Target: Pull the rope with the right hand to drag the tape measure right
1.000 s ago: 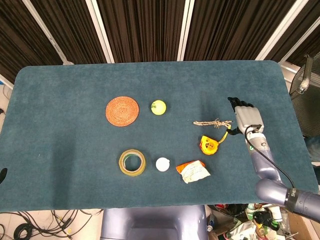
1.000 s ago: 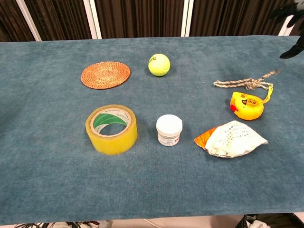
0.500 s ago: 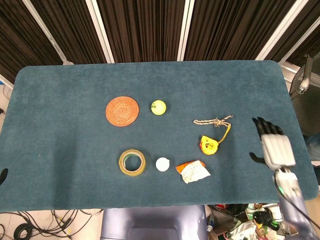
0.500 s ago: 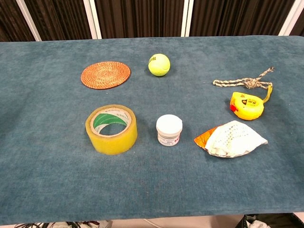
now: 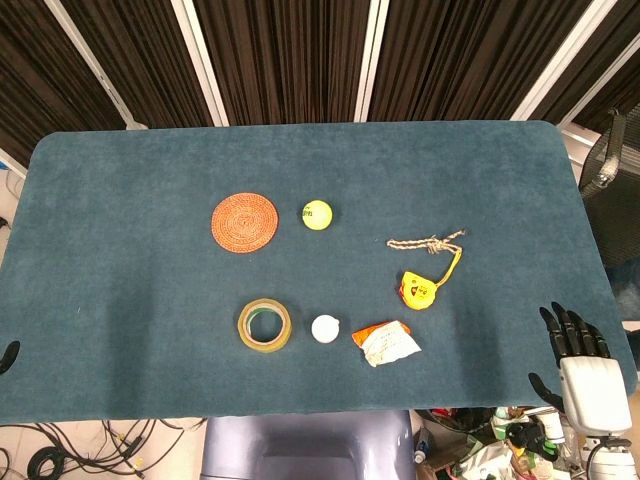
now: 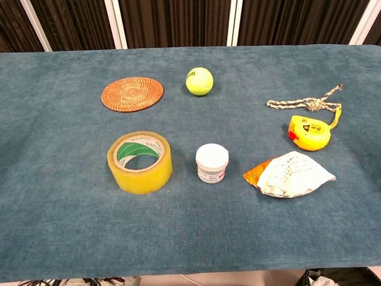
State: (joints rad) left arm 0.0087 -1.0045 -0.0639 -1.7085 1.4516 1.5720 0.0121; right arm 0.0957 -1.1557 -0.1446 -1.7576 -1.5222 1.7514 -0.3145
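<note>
- Bench (image 5: pixel 120 330) carries everything; your right hand (image 5: pixel 582 362) hangs off its near right corner, fingers spread and holding nothing. Your left hand shows only a fingertip, at the head view's left edge.
- Tape measure (image 5: pixel 419 290) sits right of centre, up and to the left of your right hand, well apart from it.
- Rope (image 5: pixel 425 243) lies just behind the tape measure, its long axis running left to right, its right end farthest from you. Reach forward and left for that end.

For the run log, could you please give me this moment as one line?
right hand: open, off table's right edge | rope: slack, unheld | tape measure: at rest | left hand: only a fingertip in view
</note>
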